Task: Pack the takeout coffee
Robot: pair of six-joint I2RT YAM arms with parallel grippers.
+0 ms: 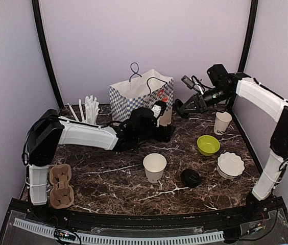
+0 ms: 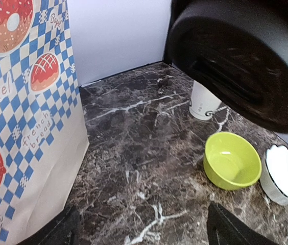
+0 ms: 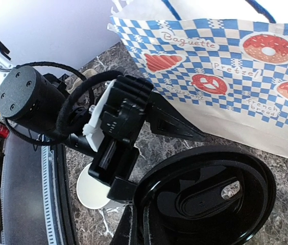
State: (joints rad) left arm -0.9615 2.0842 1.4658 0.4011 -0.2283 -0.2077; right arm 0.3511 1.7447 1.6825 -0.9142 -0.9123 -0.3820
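Note:
One white paper cup (image 1: 154,167) stands open-topped, without a lid, in the middle of the table. It also shows as a cup (image 3: 94,188) below the left arm. A second cup (image 1: 222,122) with black lettering stands at the right, also unlidded; in the left wrist view this cup (image 2: 204,104) is partly hidden. My right gripper (image 1: 187,106) is shut on a black lid (image 3: 205,199), held by its rim in the air beside the bag. That lid (image 2: 241,56) hangs just ahead of my left gripper (image 2: 139,229), which is open and holds nothing. Another black lid (image 1: 190,177) lies on the table.
A blue-checked paper bag (image 1: 141,94) stands open at the back centre, close to my left gripper (image 1: 164,133). A lime-green bowl (image 1: 208,145) and a white scalloped bowl (image 1: 231,164) sit at the right. A cup of straws (image 1: 90,109) and a cardboard carrier (image 1: 61,186) are at the left.

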